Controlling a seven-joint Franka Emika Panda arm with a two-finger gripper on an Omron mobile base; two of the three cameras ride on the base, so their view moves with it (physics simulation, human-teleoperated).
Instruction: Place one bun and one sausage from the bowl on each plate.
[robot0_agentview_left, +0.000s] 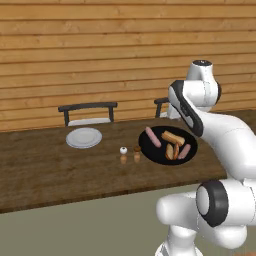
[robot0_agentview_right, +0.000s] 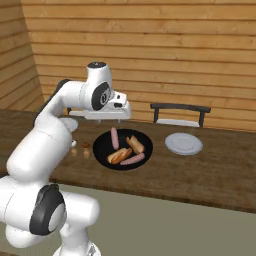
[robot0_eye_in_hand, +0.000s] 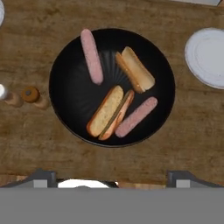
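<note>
The black bowl (robot0_eye_in_hand: 70, 96) lies straight below my gripper (robot0_eye_in_hand: 111, 178), which hovers above it, open, with nothing between its far-apart fingertips (robot0_eye_in_hand: 41, 177). In the bowl are two pink sausages (robot0_eye_in_hand: 91, 62) (robot0_eye_in_hand: 136, 116) and two split buns (robot0_eye_in_hand: 135, 69) (robot0_eye_in_hand: 109, 112). One pale plate (robot0_eye_in_hand: 208, 57) lies bare to the right of the bowl (robot0_agentview_right: 102, 147), and is also seen from the right base as plate (robot0_agentview_right: 184, 143). The other plate (robot0_agentview_left: 84, 137) lies bare to the left of the bowl (robot0_agentview_left: 155, 152). My hand (robot0_agentview_right: 107, 117) hangs flat over the bowl's near part.
Two small shakers (robot0_eye_in_hand: 33, 95) (robot0_eye_in_hand: 6, 95) stand just left of the bowl, also seen as shakers (robot0_agentview_left: 123, 152). Two dark chairs (robot0_agentview_left: 87, 112) (robot0_agentview_right: 180, 114) stand behind the wooden table (robot0_agentview_left: 40, 170). A plank wall closes the back.
</note>
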